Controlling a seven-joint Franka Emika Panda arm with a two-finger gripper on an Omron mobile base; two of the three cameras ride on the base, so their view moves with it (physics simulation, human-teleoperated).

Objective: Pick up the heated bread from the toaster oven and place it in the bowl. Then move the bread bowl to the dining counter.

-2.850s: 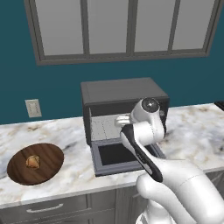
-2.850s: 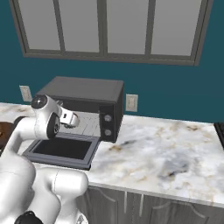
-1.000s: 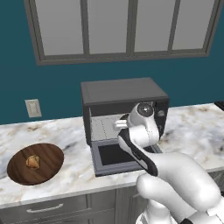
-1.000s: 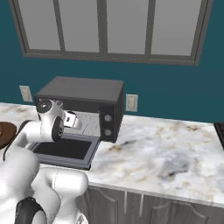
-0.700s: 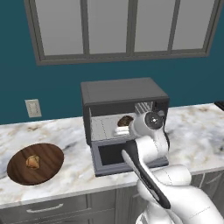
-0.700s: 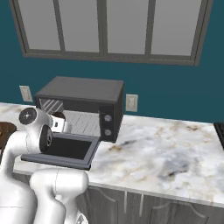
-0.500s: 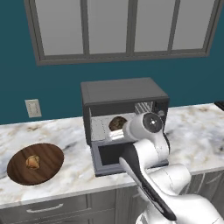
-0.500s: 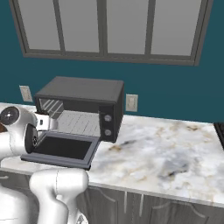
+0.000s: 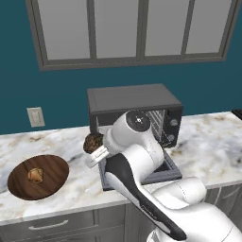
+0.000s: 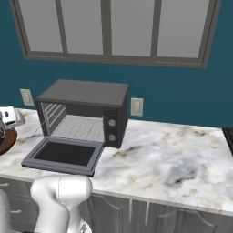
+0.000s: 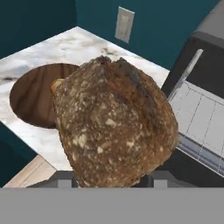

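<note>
Fingers (image 9: 97,152) pinching the heated bread (image 9: 93,142), up off the surface (image 9: 71,142) just left of the toaster oven (image 9: 134,106). Bare marble lies between it and the bowl (image 9: 47,182) near the front edge.

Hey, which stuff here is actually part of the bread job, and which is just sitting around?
Part of the job:
dark speckled bread chunk in the gripper
dark grey toaster oven
wide dark wooden bowl

Just there:
golden-tan piece in bowl
white wall outlet

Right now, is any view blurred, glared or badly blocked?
All three are sharp, evenly lit, no glare. Hand view: the heated bread looms close, hiding part of the bowl. Left base view: the arm blocks much of the toaster oven. Right base view: unobstructed oven.
</note>
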